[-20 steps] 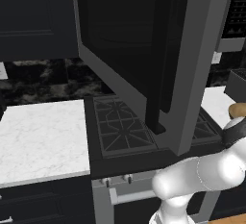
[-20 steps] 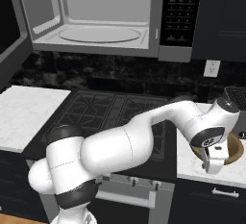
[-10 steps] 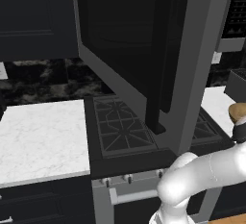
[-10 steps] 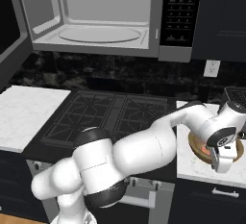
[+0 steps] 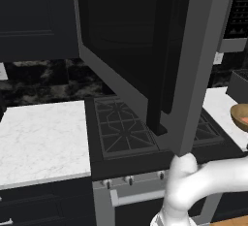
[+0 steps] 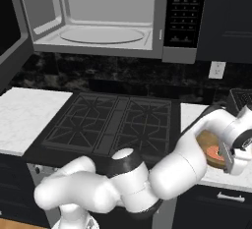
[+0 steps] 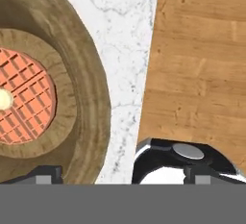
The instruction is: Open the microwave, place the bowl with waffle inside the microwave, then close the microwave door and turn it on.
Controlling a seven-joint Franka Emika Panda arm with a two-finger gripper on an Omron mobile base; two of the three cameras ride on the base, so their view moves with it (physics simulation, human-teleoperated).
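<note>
Microwave door (image 5: pixel 193 65) open; step 2, bowl pickup. Hand (image 6: pixel 235 157) spread wide over bowl (image 7: pixel 81 79) rim, waffle (image 7: pixel 24 103) inside. Next: lower, clamp the rim.

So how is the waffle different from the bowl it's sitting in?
The waffle is reddish-orange, while the bowl is tan-brown wood. The waffle is smaller and fits inside the bowl. The waffle has a grid of little squares and looks flat, while the bowl has ringed wood grain and raised sides. Both are round.
</note>
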